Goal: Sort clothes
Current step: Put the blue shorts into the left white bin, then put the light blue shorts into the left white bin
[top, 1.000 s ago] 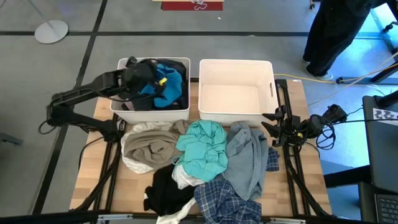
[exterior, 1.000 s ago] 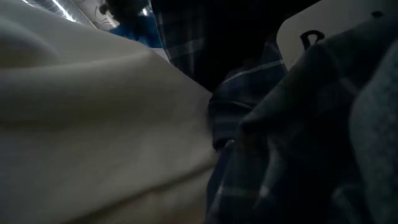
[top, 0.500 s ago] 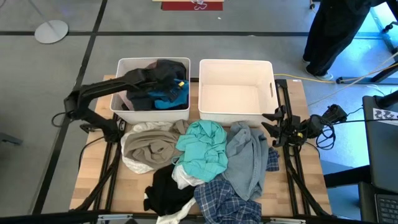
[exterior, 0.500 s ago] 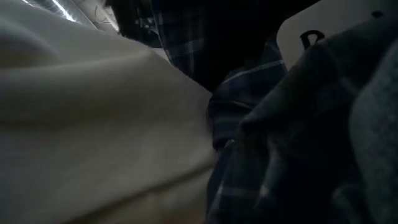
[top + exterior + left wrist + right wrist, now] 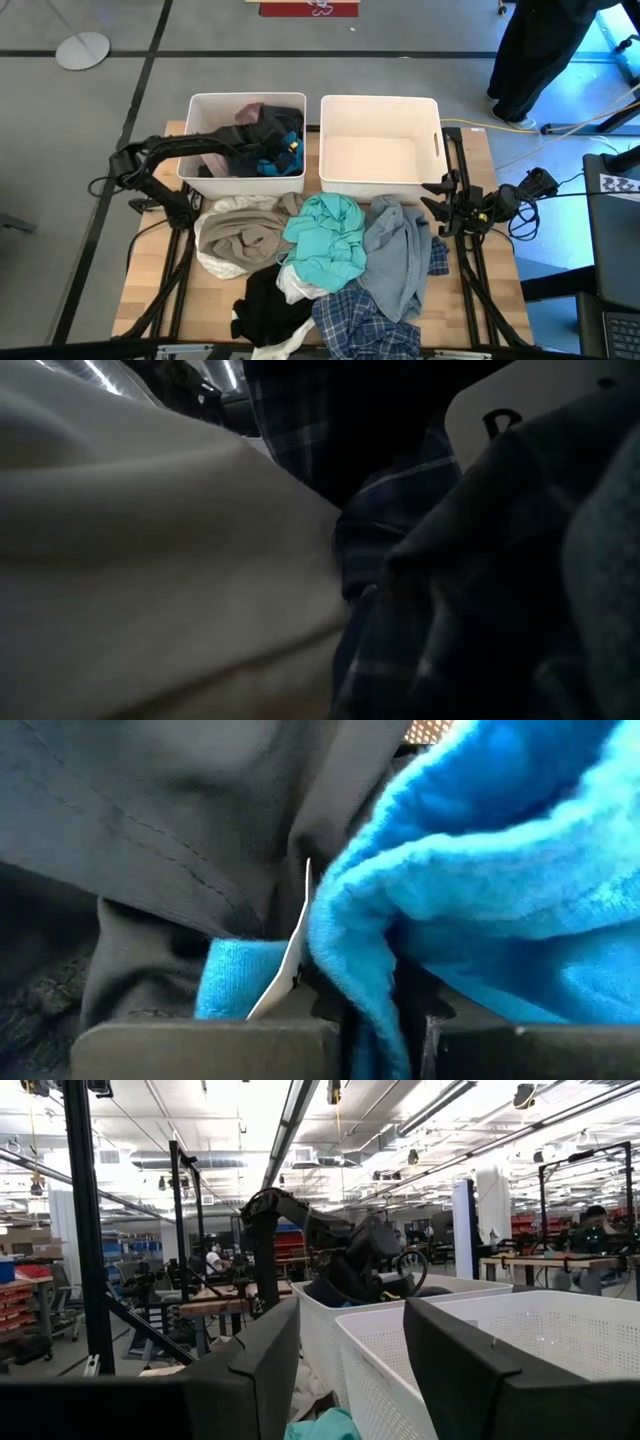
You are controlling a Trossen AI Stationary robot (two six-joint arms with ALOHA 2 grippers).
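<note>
The left white bin [image 5: 197,170] holds dark, pink and bright blue clothes. My left gripper [image 5: 283,143] is down inside it at its right side, shut on the bright blue garment [image 5: 480,870], with a dark garment [image 5: 180,820] beside it. The right white bin [image 5: 380,178] shows no clothes inside. On the table in front of the bins lies a pile: beige [image 5: 232,238], teal [image 5: 325,242], light denim [image 5: 400,255], black [image 5: 265,305] and blue plaid [image 5: 362,325]. My right gripper [image 5: 440,205] waits open at the table's right edge. My left gripper pinches a fold of the bright blue garment [image 5: 362,1005] between its two fingers. The fingers slant down into the bin from the table's left side. The garment bulges out past the fingers and rests on the other clothes in the bin.
A person in dark clothes [image 5: 540,50] stands beyond the table's far right corner. In the low view, beige cloth [image 5: 150,580] and plaid cloth [image 5: 400,520] lie right in front of the camera. The right wrist view looks over both bin walls [image 5: 560,1350] toward the left arm [image 5: 330,1240].
My left gripper has come down from above the left bin into it, moving toward the table's right and near side and tipping more steeply downward, still shut on the blue garment. The garment, which hung over the bin, has sunk onto the clothes inside.
</note>
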